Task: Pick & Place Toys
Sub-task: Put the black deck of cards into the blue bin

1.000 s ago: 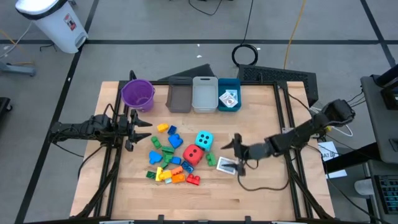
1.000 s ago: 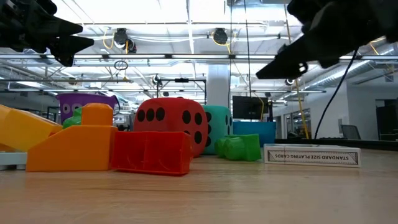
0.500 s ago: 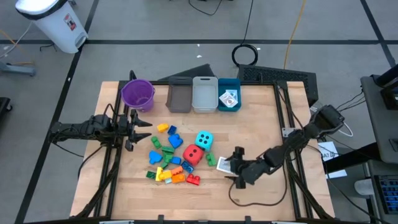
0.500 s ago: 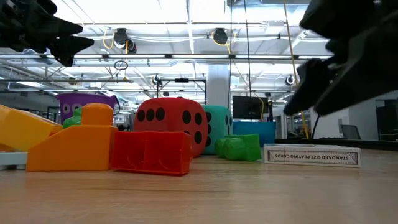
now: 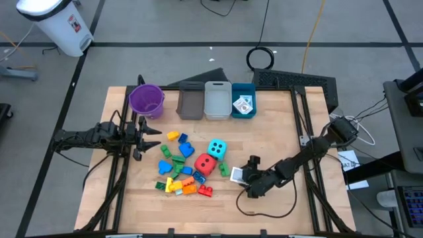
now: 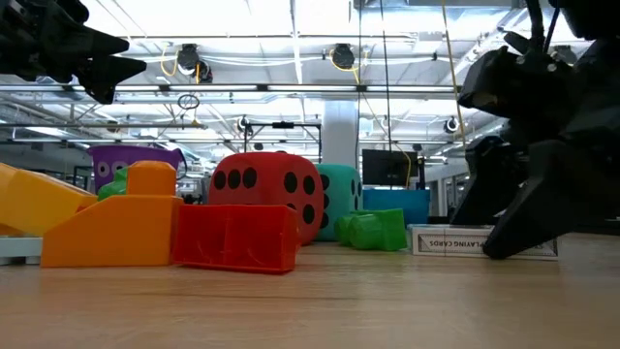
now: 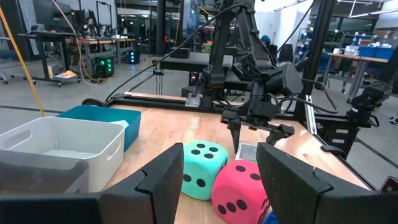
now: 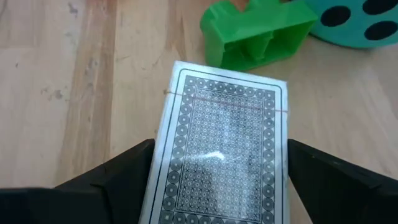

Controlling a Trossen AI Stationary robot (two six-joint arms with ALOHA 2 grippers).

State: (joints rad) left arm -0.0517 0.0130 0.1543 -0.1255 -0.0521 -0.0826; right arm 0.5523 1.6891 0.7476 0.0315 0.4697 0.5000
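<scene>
A white playing-card box lies flat on the table right of the toy pile; it also shows in the high view. My right gripper is down at table level and open, one finger along each long side of the box. A green brick and the cyan die lie just beyond it, and the red die rests beside them. Several coloured bricks lie in a loose pile. My left gripper hovers open and empty at the pile's left. My right gripper comes at the card box from above, slanting from the table's right, its fingers beside the box's long sides. The box lies flat on the table. I cannot tell whether the fingers touch it.
A purple bucket stands at the far left. A grey bin, a white bin and a blue bin line the far edge. A black cable loops on the table near the right arm.
My right gripper has come down from above the table and a little toward the near edge. Its fingers now stand at table level on either side of the card box. The box and the toys have stayed where they were.
</scene>
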